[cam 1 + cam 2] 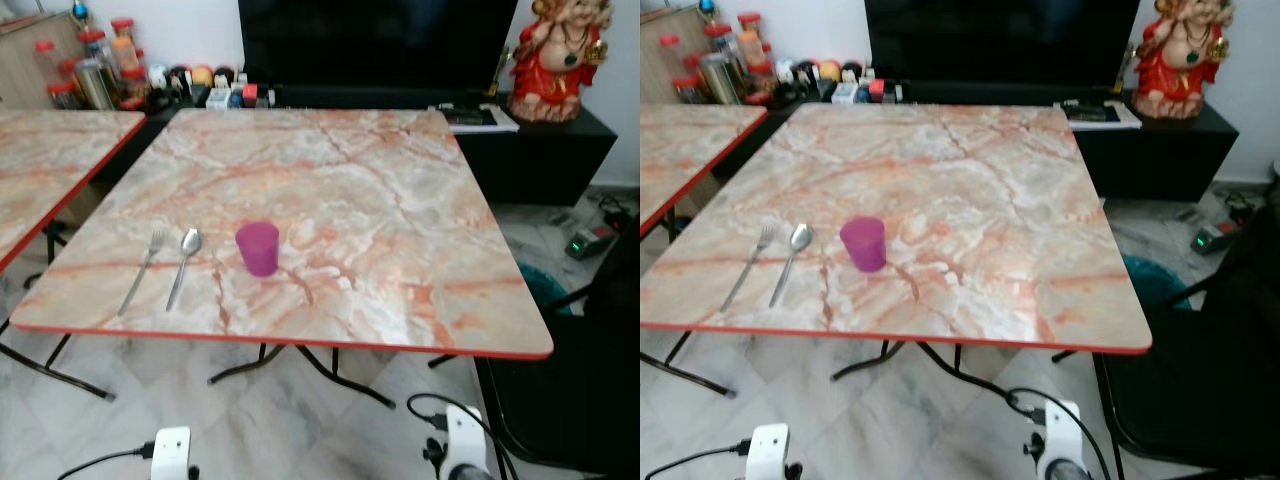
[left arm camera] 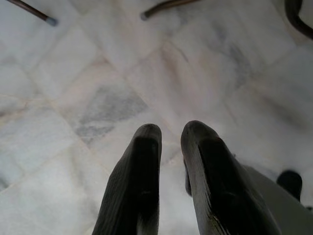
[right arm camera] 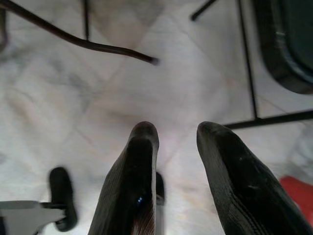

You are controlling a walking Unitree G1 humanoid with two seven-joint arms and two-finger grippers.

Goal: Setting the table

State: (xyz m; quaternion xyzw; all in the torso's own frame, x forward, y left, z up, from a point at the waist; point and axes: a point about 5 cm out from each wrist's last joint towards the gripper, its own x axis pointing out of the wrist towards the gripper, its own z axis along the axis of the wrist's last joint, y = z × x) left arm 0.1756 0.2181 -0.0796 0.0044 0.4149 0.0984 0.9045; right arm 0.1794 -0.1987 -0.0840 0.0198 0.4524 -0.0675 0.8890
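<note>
Head views: one marble-patterned tabletop point(image 1: 360, 200) with red edging. One purple cup point(image 1: 258, 248) stood upright near the front edge. One spoon point(image 1: 184, 264) lay just beside the cup, on its left; one fork point(image 1: 142, 270) lay beyond the spoon, farther from the cup, the two roughly parallel and apart. A second tabletop point(image 1: 50, 160) stood well left of the cup. A black chair point(image 1: 575, 390) stood well right of the cup.

Left wrist view: left pincer point(image 2: 171, 134) hung over the marble floor point(image 2: 98, 88), fingers slightly parted, nothing held.

Right wrist view: right pincer point(image 3: 177, 132) hung over the floor near black table legs point(image 3: 98, 46), fingers apart, nothing held.
</note>
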